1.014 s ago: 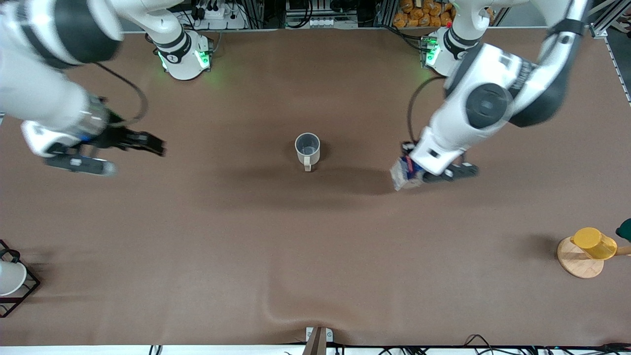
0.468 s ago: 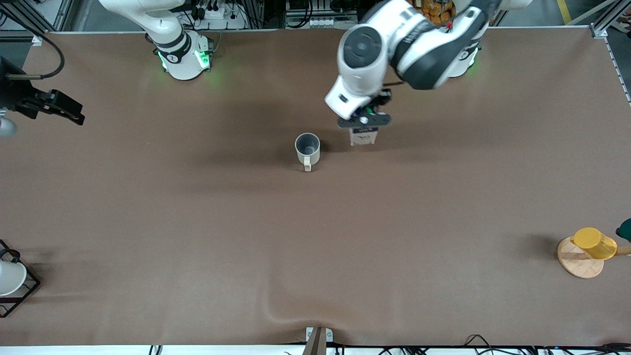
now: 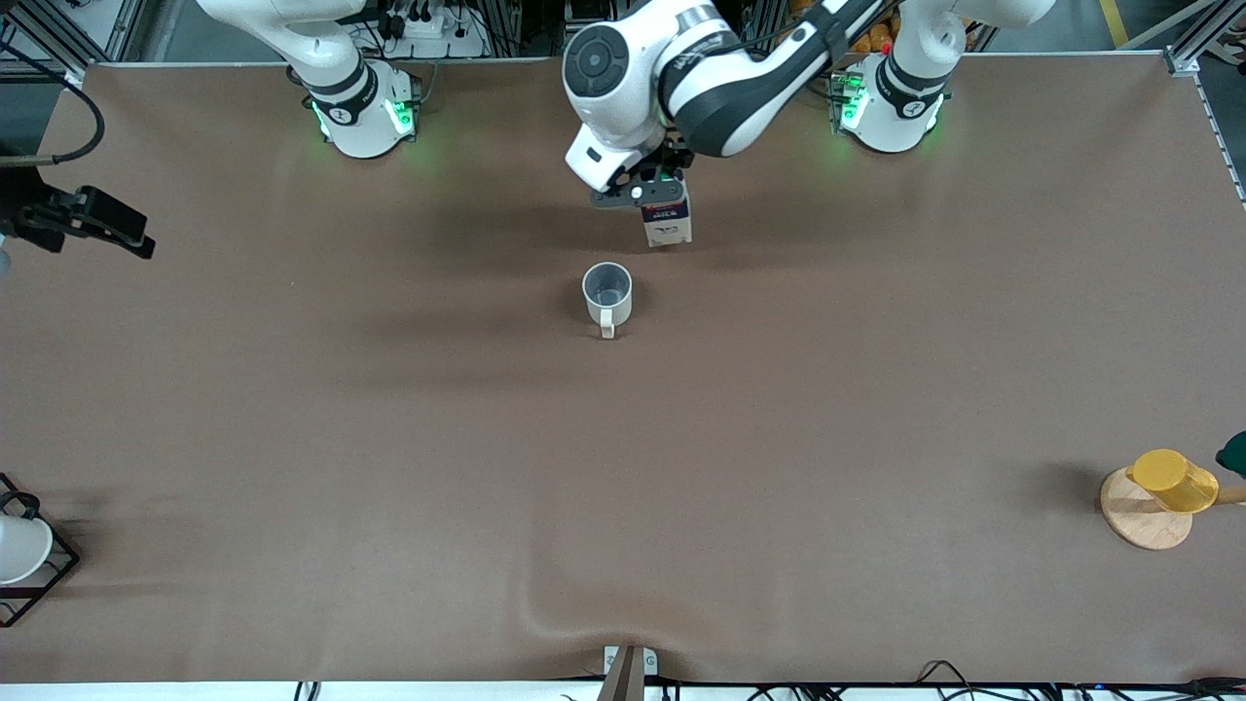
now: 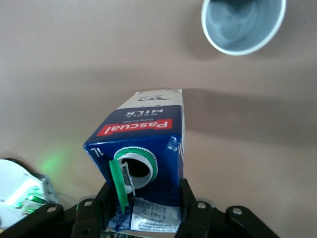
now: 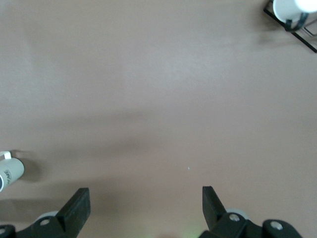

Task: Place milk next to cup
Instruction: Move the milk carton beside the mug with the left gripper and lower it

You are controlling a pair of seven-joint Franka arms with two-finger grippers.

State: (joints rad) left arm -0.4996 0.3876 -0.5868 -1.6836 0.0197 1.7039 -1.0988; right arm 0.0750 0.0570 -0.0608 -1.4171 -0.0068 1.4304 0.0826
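— What can't you make out here?
— The left gripper (image 3: 660,200) covers the milk (image 3: 669,229) top from the front.
— And at the edges?
— The rack (image 3: 34,574), its white cup (image 3: 19,547) and the right gripper (image 3: 107,226) arm are cut off.

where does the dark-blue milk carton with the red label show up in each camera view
Front view: the dark-blue milk carton with the red label hangs in the left gripper, over the brown table, by the cream-white mug.
Left wrist view: the carton fills the lower middle, open round spout toward the camera, clamped between the fingers.
Right wrist view: not in it; the open right gripper waits over bare table.
Shared landmark: the mug, in the front and left wrist views.
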